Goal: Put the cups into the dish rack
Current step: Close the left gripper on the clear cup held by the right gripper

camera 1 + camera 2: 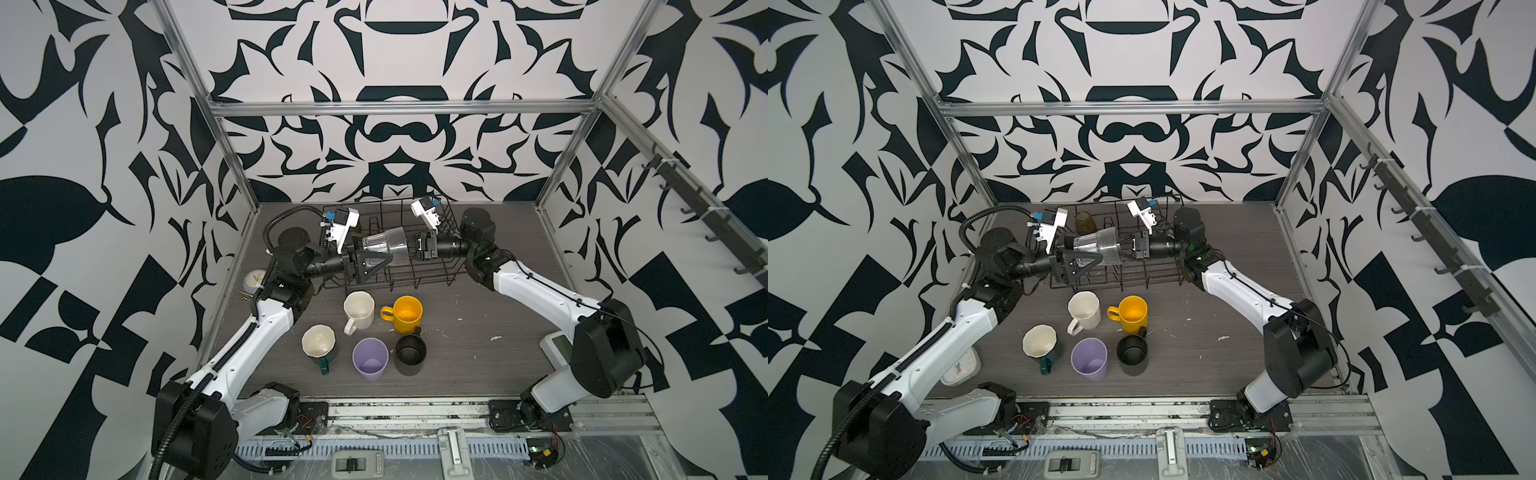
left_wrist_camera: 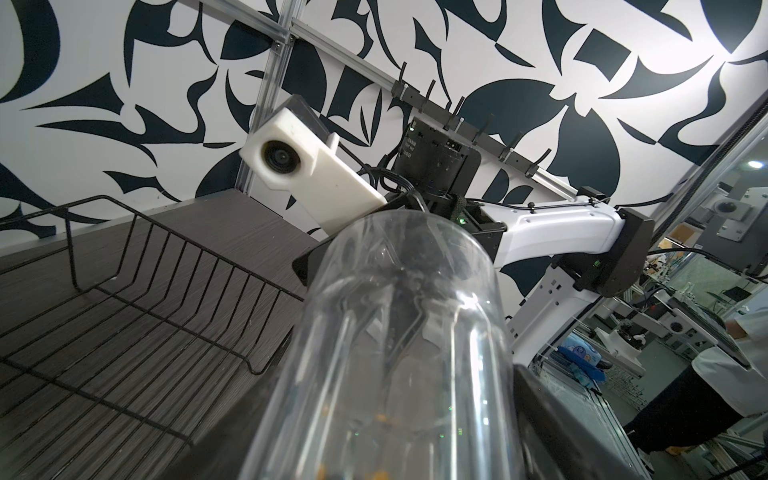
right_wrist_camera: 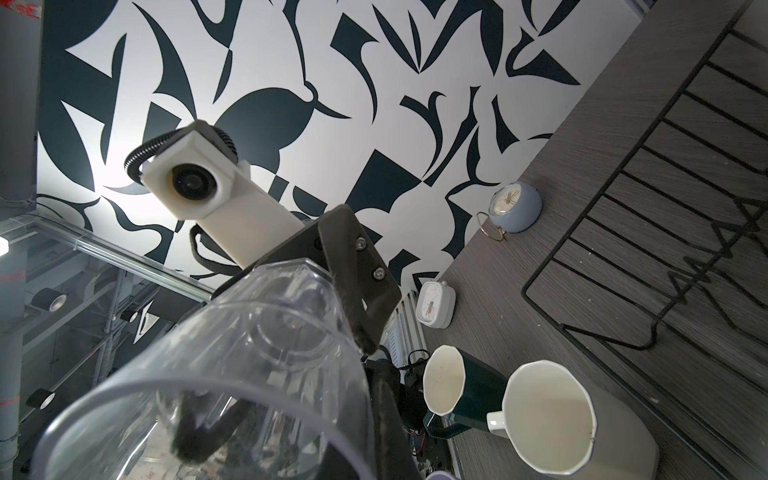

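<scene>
A clear tumbler hangs on its side over the black wire dish rack. My right gripper is shut on its rim, one finger inside the mouth. My left gripper holds its base end, fingers against both walls. An amber tumbler sits in the rack's back left. In front of the rack stand a cream mug, a yellow mug, a dark-green mug, a lilac tumbler and a black mug.
A round clock stands by the left arm's elbow. A square white clock sits near the table's front left. A white device lies at the right edge beside the right arm. Both forearms reach inward above the rack.
</scene>
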Robot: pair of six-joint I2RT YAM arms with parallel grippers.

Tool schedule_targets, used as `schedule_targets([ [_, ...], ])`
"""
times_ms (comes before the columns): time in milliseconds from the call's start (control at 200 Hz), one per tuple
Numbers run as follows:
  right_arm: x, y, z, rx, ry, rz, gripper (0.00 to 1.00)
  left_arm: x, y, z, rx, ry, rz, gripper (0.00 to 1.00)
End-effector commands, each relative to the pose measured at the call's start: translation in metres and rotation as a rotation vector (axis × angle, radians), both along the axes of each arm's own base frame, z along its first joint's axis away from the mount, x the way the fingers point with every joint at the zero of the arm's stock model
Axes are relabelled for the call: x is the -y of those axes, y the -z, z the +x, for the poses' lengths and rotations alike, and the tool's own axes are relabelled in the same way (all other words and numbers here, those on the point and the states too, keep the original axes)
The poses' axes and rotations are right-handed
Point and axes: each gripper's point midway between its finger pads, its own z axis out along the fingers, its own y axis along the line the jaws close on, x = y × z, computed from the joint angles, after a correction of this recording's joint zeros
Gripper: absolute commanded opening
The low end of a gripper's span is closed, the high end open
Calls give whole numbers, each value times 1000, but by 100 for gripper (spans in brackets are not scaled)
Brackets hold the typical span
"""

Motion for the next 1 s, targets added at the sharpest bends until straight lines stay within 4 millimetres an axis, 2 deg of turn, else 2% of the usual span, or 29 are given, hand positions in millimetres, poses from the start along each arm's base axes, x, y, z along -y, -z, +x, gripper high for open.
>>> schedule_targets([
  [0, -1, -22, 10, 53, 64, 47, 0, 2, -20, -16, 89, 56, -21, 12],
  [95, 0, -22, 11, 52, 67, 48, 0, 2, -22, -17, 96, 50, -23, 0],
  [445, -1, -22, 12, 43, 69, 49, 0, -2, -31, -20, 131, 21, -31, 0],
  [810, -1, -20, 14, 33, 80, 44, 20, -5, -35, -26, 178, 14, -33, 0],
  [995, -1, -20, 16, 29, 87, 42, 25, -6, -35, -27, 199, 4, -27, 0],
])
